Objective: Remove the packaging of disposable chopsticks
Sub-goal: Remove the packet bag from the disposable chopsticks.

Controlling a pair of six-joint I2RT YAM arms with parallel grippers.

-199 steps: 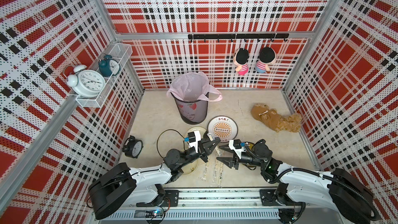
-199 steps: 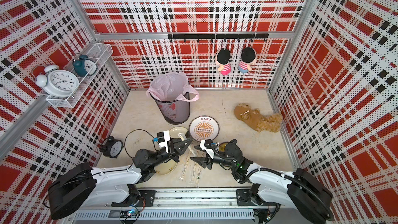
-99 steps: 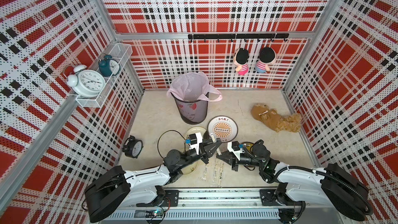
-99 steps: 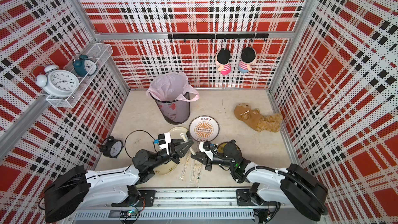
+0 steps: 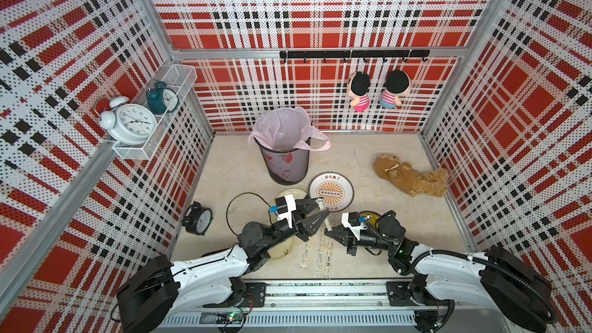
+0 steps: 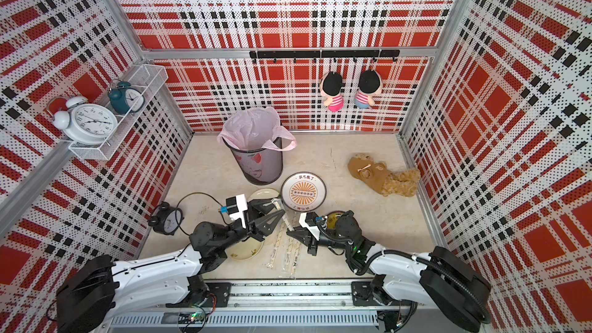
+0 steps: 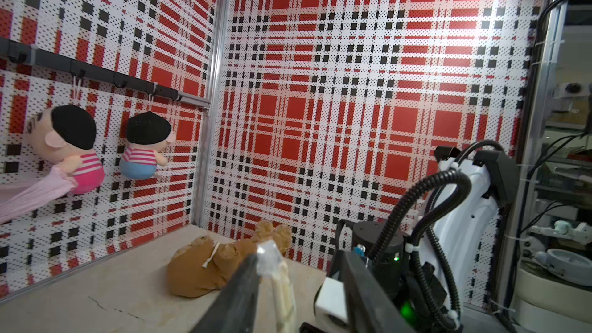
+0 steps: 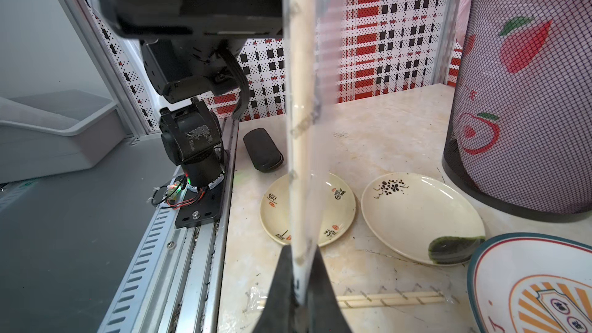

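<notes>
Packaging (image 8: 301, 161), a clear sleeve with chopsticks (image 8: 299, 75) inside, runs between the two grippers above the front middle of the table (image 5: 358, 161). The left arm (image 5: 208, 267) lies low from its base at the front, then lifts at the wrist over a cream plate (image 5: 283, 251). That sets the left gripper (image 5: 324, 207) pointing toward the right and slightly away. Its fingers (image 7: 240, 296) stand apart, and the sleeve's upper end leans against one of them. Just beside, three more wrapped pairs (image 5: 323, 256) lie flat on the table. The right arm (image 5: 448, 257) reaches low from the front right corner with its elbow bent. The right gripper (image 5: 326, 234) points leftward, well above the tabletop. Its fingertips (image 8: 282, 270) are pinched tight on the packaging's lower end, with the stick caught between them.
</notes>
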